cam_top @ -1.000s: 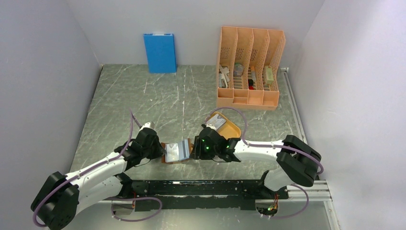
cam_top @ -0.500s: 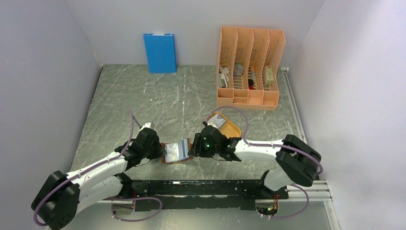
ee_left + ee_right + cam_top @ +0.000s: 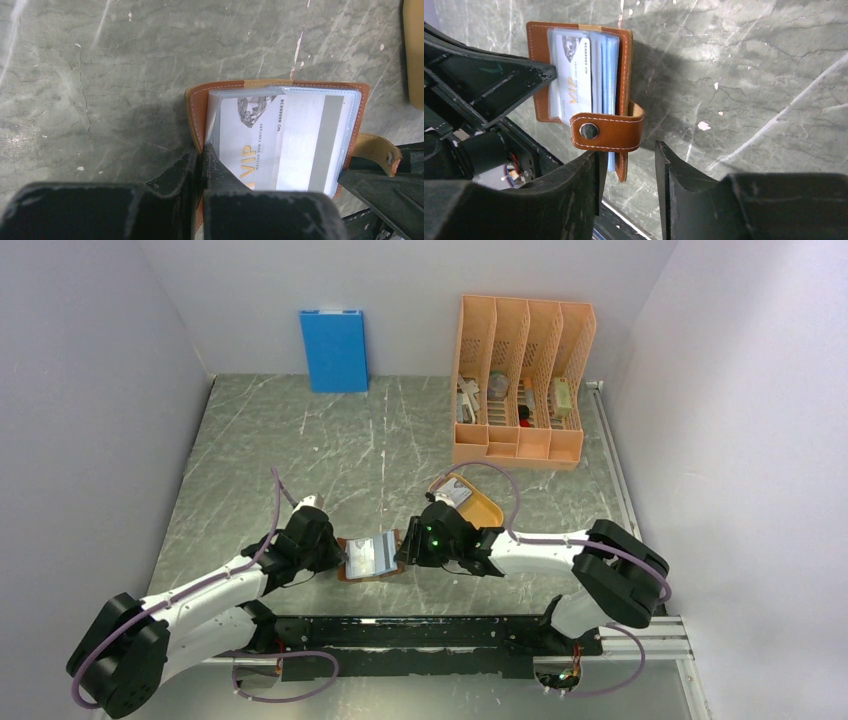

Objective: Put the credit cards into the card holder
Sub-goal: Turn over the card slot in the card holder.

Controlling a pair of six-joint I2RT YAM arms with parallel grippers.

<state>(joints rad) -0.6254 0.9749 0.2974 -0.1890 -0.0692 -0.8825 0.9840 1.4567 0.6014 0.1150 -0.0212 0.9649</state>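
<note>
From above, the left arm and right arm reach low and meet near the front of the table. The holder lies open between them. An orange tray sits just behind the right arm. A rack with small things and a blue box stand by the back wall.

Left wrist view: the left gripper is pinched tight on the holder's brown edge. A white card sits in a clear sleeve inside.

Right wrist view: the right gripper is partly open, holding nothing. The holder's strap lies by one finger.
</note>
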